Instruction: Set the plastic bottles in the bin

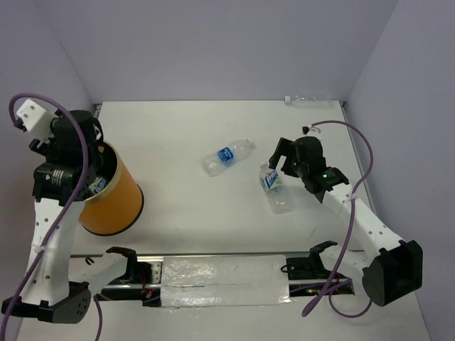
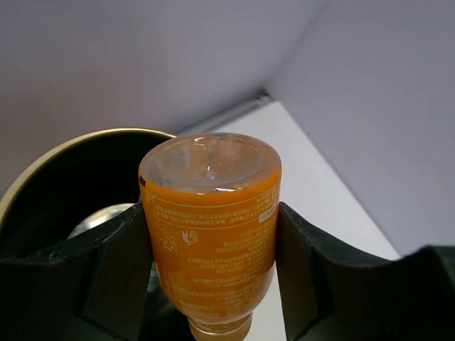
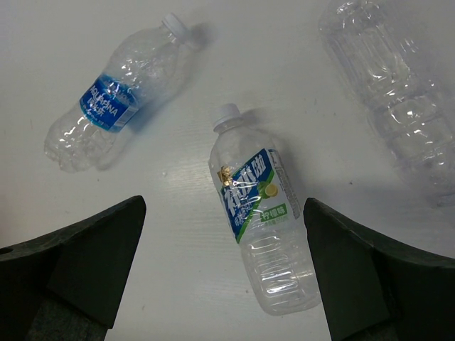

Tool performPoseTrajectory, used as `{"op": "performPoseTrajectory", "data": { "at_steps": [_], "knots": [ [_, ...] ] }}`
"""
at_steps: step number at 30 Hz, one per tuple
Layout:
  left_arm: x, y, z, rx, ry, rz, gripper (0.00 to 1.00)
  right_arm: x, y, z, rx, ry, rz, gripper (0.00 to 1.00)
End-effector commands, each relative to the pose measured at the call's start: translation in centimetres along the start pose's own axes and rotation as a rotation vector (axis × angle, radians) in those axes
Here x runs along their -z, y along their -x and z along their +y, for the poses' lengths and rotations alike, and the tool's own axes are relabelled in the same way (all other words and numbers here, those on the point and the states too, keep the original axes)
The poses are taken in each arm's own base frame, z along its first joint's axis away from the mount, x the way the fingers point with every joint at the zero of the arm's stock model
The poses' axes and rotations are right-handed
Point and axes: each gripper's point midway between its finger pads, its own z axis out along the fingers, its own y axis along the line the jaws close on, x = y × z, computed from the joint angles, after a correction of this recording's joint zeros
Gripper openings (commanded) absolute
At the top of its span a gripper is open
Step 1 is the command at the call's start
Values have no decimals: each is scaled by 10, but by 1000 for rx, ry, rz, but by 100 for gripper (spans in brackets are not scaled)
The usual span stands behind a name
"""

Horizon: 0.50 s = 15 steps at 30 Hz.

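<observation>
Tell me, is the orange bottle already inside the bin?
Not yet: the left gripper holds the orange bottle over the open bin.

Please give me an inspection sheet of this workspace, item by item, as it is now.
Surface: white table, no spills seen.
Job's things: orange bin; orange bottle over it; blue-label bottle, green-label bottle lying loose; clear bottle at far wall.
Clutter: shiny strip at near edge.
Grippers: left gripper shut on orange bottle; right gripper open above green-label bottle.
Cables: purple cables looped off both arms.
Surroundings: plain walls.
</observation>
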Motion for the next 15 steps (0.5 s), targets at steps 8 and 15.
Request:
{"op": "performPoseTrajectory", "data": {
  "at_steps": [8, 15],
  "knots": [
    [-27, -27, 67, -131, 222, 43, 98, 1, 18, 21, -12, 57, -43, 100],
    [-14, -32, -4, -218, -162, 134, 99, 1, 17, 18, -24, 48, -47, 100]
  ]
}}
